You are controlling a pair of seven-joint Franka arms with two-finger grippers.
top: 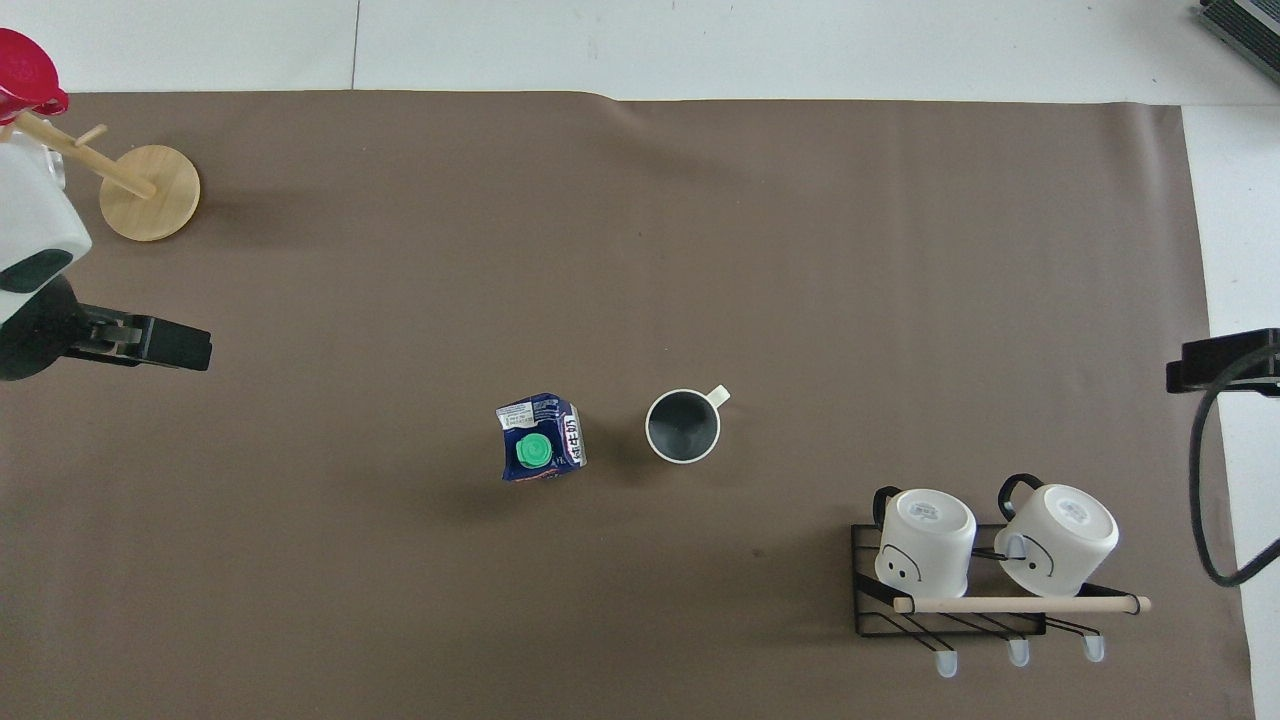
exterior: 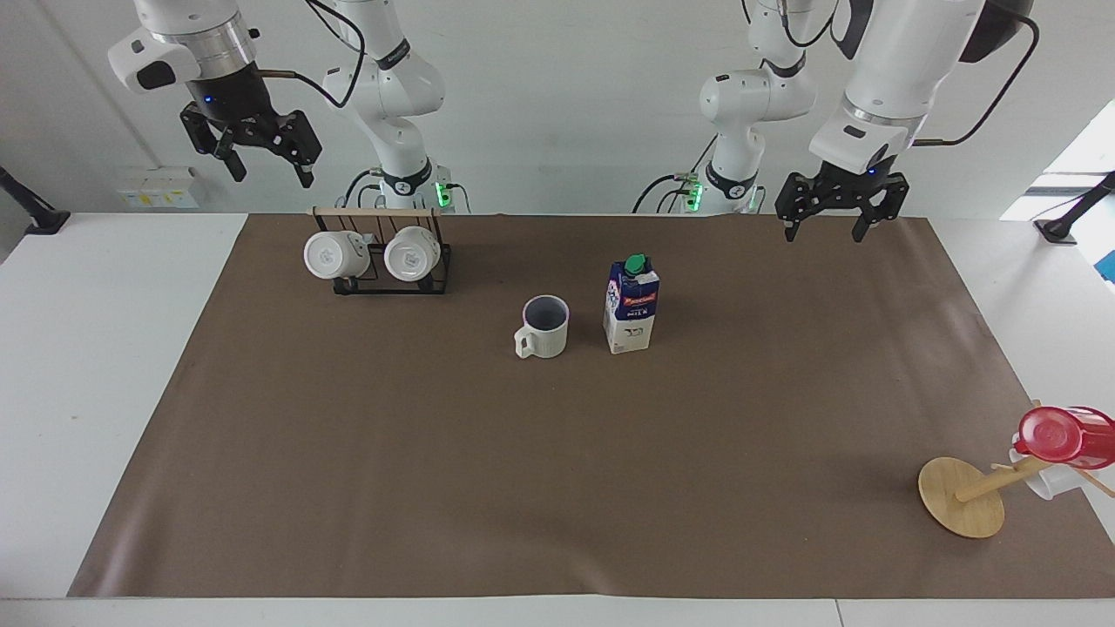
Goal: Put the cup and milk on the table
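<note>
Cup [exterior: 544, 326] upright on the brown sheet of the table [exterior: 557, 488], mid-table, opening up, dark inside visible from overhead, handle turned away from the robots and toward the right arm's end. Milk [exterior: 631, 304] upright just beside the cup, toward the left arm's end, green cap on top; small gap between the two, not touching. Neither is held.

Left gripper [exterior: 829, 218] raised over the brown sheet, toward the left arm's end, well apart from the milk; fingers spread, nothing between them. Right gripper [exterior: 257, 157] up in the air over the white table margin near the black wire rack [exterior: 392, 280], fingers apart and empty; that arm waits.

Surroundings: the wire rack stands nearer to the robots than the cup, toward the right arm's end, with a wooden bar along its top and two glossy white mugs [exterior: 373, 254] hung on it, bottoms facing away from the robots. A wooden mug tree with a round disc base [exterior: 960, 496] stands upright at the table corner farthest from the robots at the left arm's end; a red translucent cup [exterior: 1064, 435] and a white mug [exterior: 1041, 477] sit on its pegs.

Nothing stands between either gripper and the cup or milk; sheet around the pair is bare
</note>
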